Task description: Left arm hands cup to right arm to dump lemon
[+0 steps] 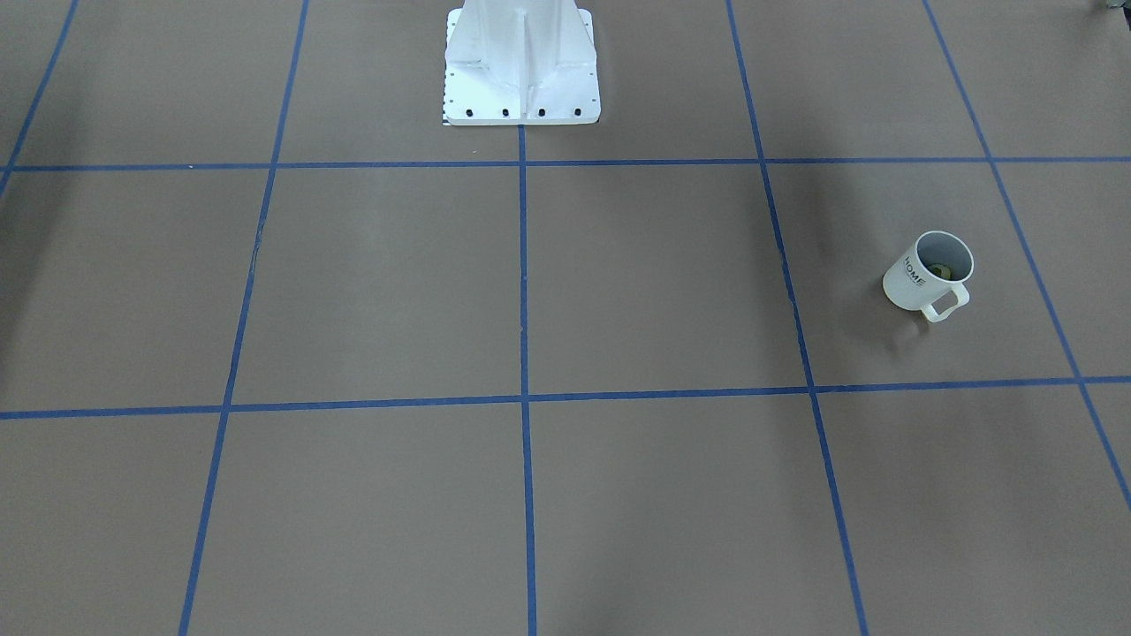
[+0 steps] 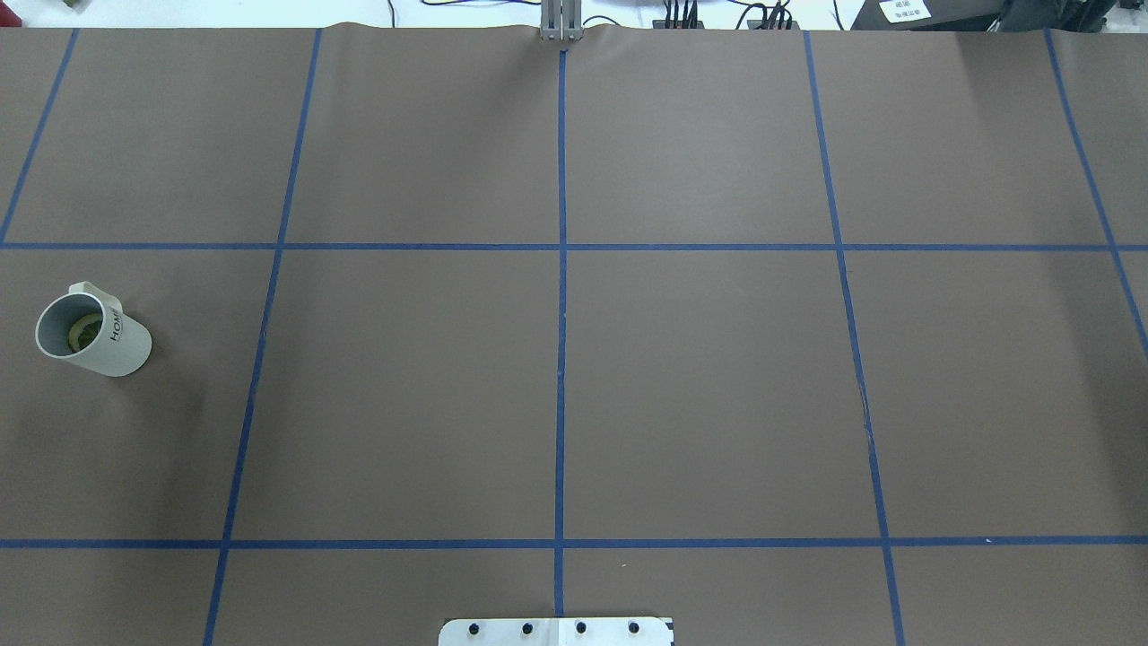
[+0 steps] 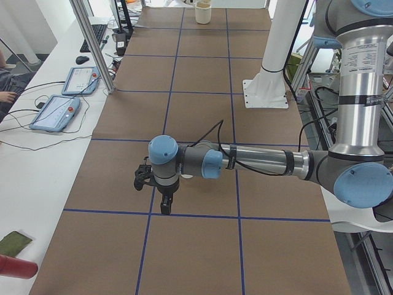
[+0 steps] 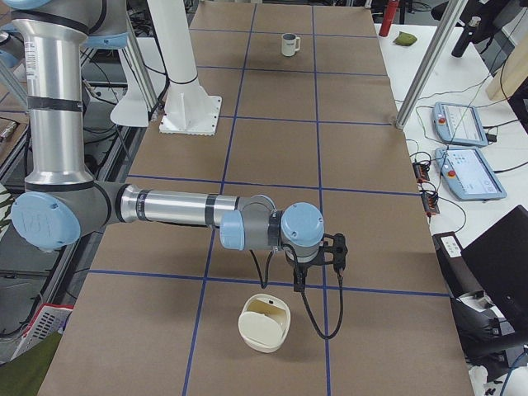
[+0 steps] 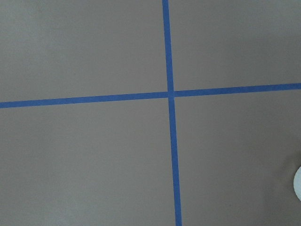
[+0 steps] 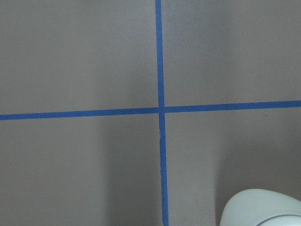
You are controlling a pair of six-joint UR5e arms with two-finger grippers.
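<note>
The cup (image 1: 919,283), a white mug lettered HOME, stands upright on the brown table with its handle toward the operators' side. It also shows in the overhead view (image 2: 108,345) and far off in the exterior right view (image 4: 289,44). The lemon (image 1: 939,271) (image 2: 85,334) lies inside it. The left gripper (image 3: 166,209) points down over a tape crossing, and its wrist hides nearly all of the cup in the exterior left view. The right gripper (image 4: 297,283) hangs over the table's other end. Both are open.
A cream container (image 4: 264,322) (image 6: 263,209) lies just beside the right gripper. The white robot pedestal (image 1: 521,71) stands mid-table at the robot's edge. A metal post (image 3: 92,43), two pendants (image 3: 61,104) and a red bottle (image 3: 15,268) sit on the side bench.
</note>
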